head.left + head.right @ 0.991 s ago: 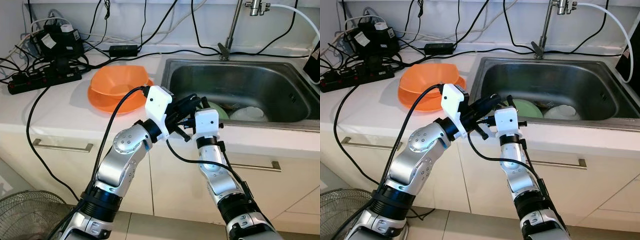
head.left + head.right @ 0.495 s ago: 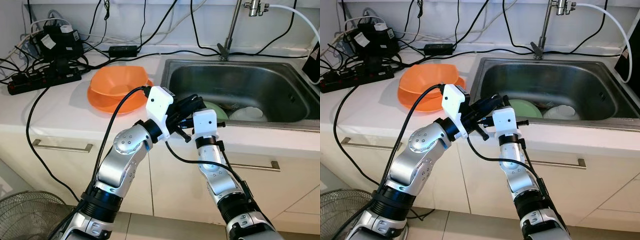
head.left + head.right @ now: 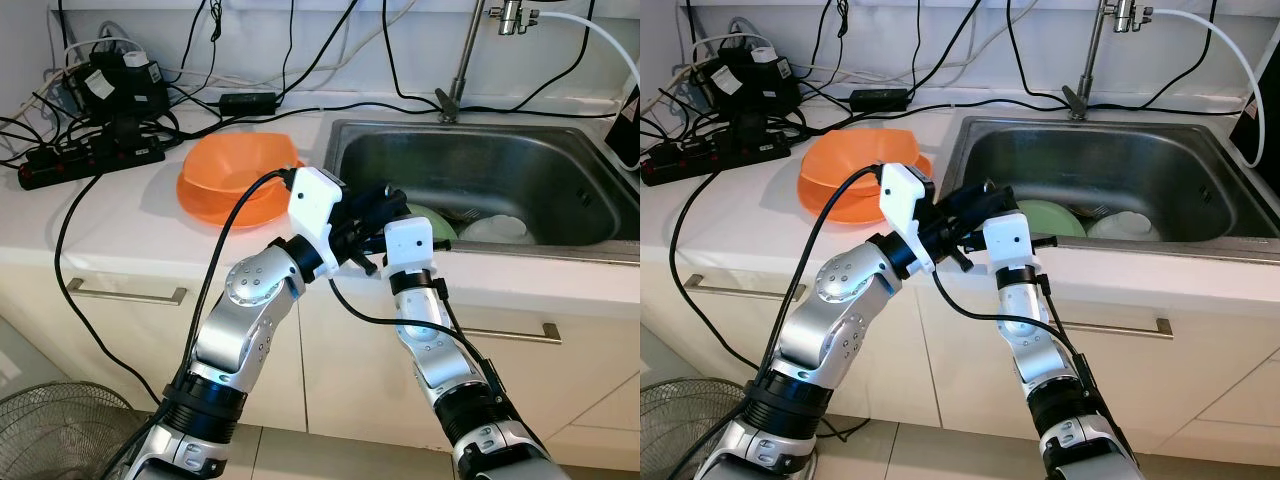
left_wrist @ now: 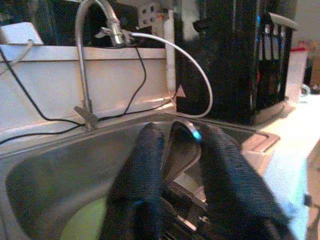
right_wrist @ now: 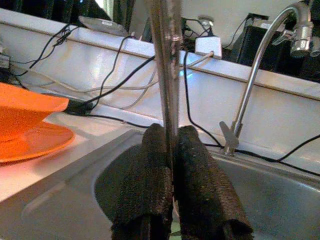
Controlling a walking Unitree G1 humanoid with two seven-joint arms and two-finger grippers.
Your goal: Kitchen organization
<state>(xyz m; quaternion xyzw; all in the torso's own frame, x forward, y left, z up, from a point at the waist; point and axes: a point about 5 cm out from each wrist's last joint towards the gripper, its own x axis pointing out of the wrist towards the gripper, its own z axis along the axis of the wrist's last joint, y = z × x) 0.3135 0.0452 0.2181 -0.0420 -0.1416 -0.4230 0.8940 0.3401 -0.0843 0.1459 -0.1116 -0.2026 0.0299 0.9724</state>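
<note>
My right gripper is shut on the thin handle of a metal spoon, which stands upright above the fingers. My left gripper is open, and the spoon's bowl lies in the gap between its two fingers. Both grippers meet over the front left rim of the steel sink, the left gripper just beside the right arm's white wrist. In the sink lie a green plate and a white bowl.
An orange bowl sits on an orange plate on the white counter left of the sink. A power strip and tangled cables fill the back left. The faucet rises behind the sink. A fan stands on the floor.
Both wrists have barely moved at the sink's rim. The right gripper still holds the spoon.
</note>
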